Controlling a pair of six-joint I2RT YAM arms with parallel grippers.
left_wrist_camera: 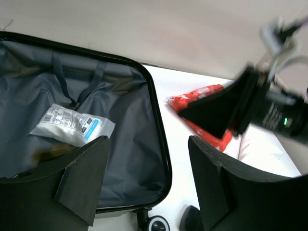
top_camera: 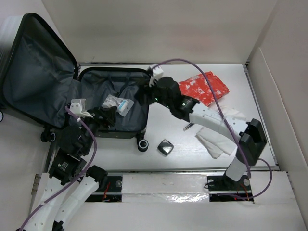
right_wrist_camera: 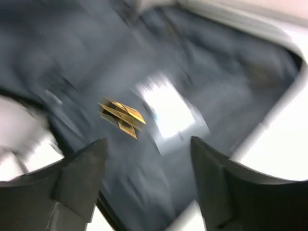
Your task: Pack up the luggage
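Lower centre of the top view, on the surface: a small black square object, with white cloth to its right. Centre left: suitcase lying open, lid propped toward the upper left, white packet on its grey lining. The left gripper is over its near left part and the right gripper at its right rim, both with fingers apart and empty. Upper right: red packet.

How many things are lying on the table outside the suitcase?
4: a red packet at the far side behind the right arm, a white cloth beneath that arm, a small pen-like thing left of the cloth, and a small black square object beside the luggage. The arm may hide more.
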